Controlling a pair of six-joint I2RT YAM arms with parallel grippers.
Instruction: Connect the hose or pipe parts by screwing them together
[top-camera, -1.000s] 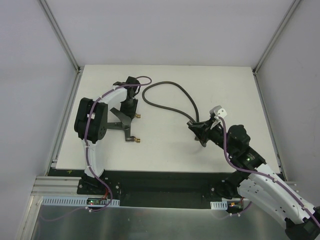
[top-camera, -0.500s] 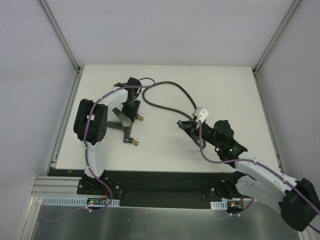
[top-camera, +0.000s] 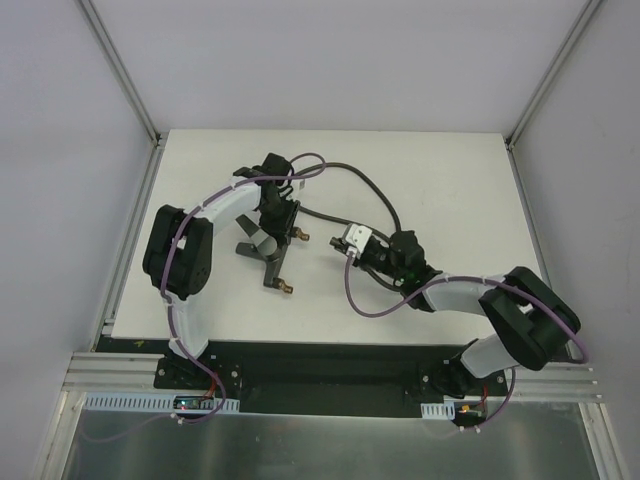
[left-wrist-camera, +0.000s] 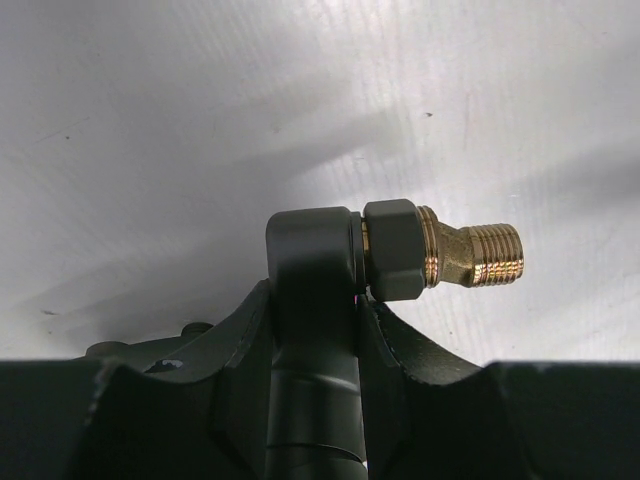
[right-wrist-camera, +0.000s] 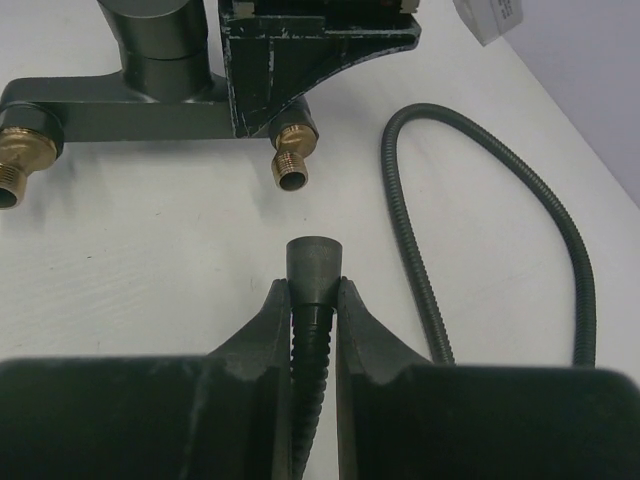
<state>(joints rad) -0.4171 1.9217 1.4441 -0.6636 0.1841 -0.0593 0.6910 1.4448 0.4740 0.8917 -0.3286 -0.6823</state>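
Note:
My left gripper (top-camera: 275, 222) is shut on the dark body of the black T-shaped fitting (top-camera: 271, 266), which is held just above the table. In the left wrist view the fingers (left-wrist-camera: 400, 350) clamp the fitting (left-wrist-camera: 312, 250), and one brass threaded tip (left-wrist-camera: 482, 255) juts right. My right gripper (top-camera: 340, 248) is shut on the end connector (right-wrist-camera: 315, 262) of the dark-grey hose (right-wrist-camera: 500, 170). That connector points at a brass tip (right-wrist-camera: 292, 160) a short gap ahead and is not touching it. A second brass tip (right-wrist-camera: 20, 160) sits far left. The hose (top-camera: 370, 186) loops behind both grippers.
Metal frame posts (top-camera: 130, 90) and plain walls enclose the white table (top-camera: 450, 180). Purple cables (top-camera: 365, 305) trail along both arms. The left gripper's white camera shows at the upper right of the right wrist view.
The right arm has swung left, carrying the hose end from mid-right to just short of the fitting's brass tip. The left gripper has shifted the fitting slightly right and turned it.

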